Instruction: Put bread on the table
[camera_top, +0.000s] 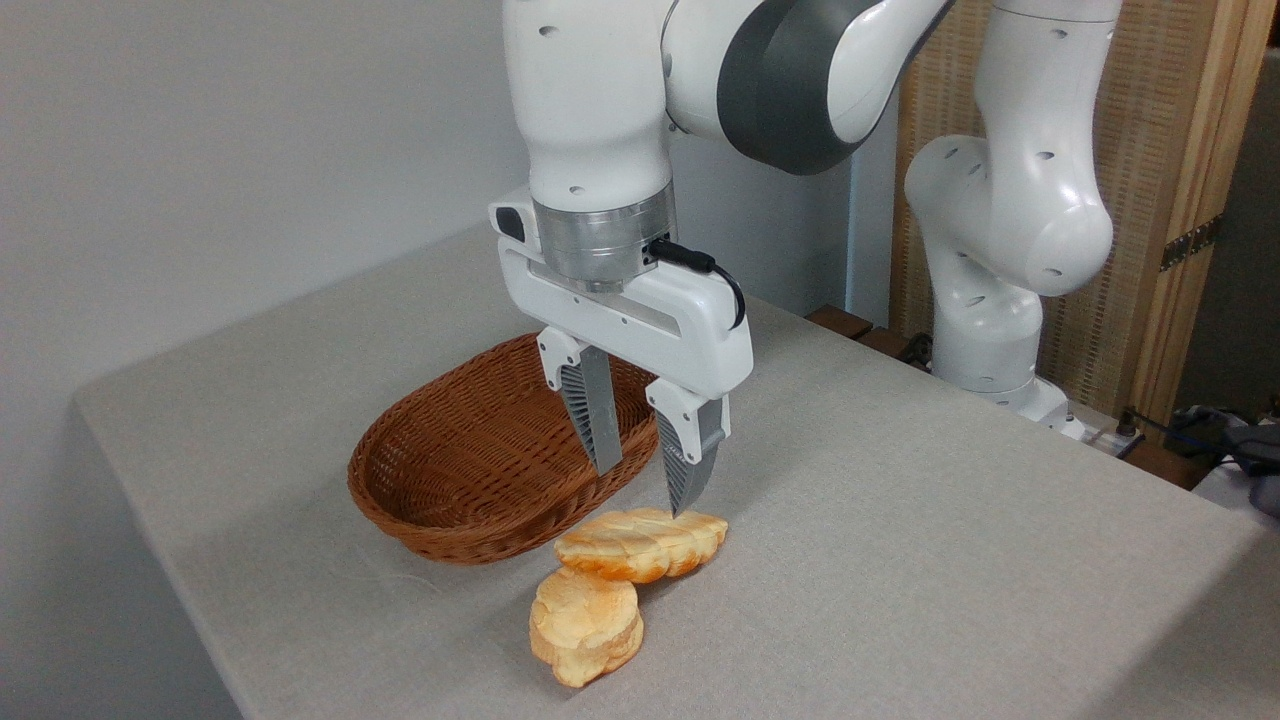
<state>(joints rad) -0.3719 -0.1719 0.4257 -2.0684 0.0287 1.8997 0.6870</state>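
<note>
Gripper (648, 490): you are looking at it hanging fingers-down off the arm (600, 110), jaws spread and pinching nothing; the right fingertip is showing at the bread's upper edge, and whether it is touching cannot be told.

Bread (642, 545): lying flat on the table (900, 520), directly under and slightly in front of the fingertips. Its long axis is running left to right, tipped a little upward at the right end, at a clear slant to the gap between the jaws. Judged from this, the bread is already sitting on the table and your next move is a straight lift away.

Bun (585, 625): resting in front of the bread, touching or overlapping its left end.

Basket (470, 470): sitting empty just behind and left of the bread.

Table: grey cloth, running bare to the right. Behind it, a plain wall (200, 150) and a wooden screen (1170, 200).
</note>
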